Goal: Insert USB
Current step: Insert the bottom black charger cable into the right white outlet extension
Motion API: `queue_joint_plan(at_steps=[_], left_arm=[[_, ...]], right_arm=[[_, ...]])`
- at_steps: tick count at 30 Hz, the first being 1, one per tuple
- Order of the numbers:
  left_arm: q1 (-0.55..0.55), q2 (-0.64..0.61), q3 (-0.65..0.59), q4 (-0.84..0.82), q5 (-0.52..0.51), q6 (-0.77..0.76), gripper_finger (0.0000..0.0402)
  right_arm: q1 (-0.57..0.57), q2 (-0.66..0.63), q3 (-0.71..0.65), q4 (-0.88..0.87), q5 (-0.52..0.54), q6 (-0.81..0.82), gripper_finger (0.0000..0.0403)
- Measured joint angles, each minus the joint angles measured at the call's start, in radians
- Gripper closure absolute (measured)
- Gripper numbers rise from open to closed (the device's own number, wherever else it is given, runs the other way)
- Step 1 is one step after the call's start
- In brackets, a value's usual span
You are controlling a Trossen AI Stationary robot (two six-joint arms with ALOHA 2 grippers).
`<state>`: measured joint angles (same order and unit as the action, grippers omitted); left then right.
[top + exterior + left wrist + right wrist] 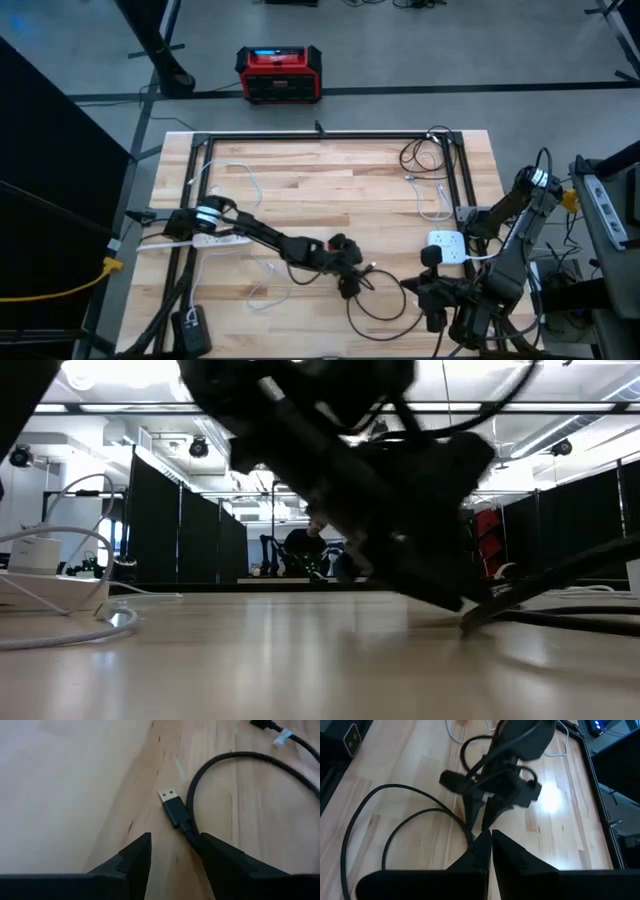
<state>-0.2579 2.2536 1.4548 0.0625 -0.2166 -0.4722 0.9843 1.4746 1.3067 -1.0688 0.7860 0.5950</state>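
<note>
Item: black USB-A plug with bare metal tip [173,806], on its looped black cable [240,760], lying flat on the pale wooden table [75,785].
Position: just ahead of my left gripper [172,851], long axis running away from me, tip pointing outward.
Left fingers: parted partway, holding nothing.
Right gripper [490,845]: closed empty, farther off; left is nearer.

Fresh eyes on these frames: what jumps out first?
The left gripper, stretched low over the table's near-centre, fingers open around a black USB plug lying flat on the wood. The right gripper sits shut at the near right edge. Black cable loops between them; a white power strip waits to the right.
</note>
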Motion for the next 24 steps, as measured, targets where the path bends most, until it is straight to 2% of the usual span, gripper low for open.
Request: queue_joint_plan(at_steps=[6,24], left_arm=[[0.001,0.058,0.100,-0.073,-0.006,0.001,0.0232],[0.011,0.089,0.100,0.062,0.052,-0.007,0.0259]], right_arm=[[0.000,0.000,0.000,-0.001,0.000,0.017,0.0403],[0.002,0.000,0.000,-0.001,0.000,0.024,0.0403]])
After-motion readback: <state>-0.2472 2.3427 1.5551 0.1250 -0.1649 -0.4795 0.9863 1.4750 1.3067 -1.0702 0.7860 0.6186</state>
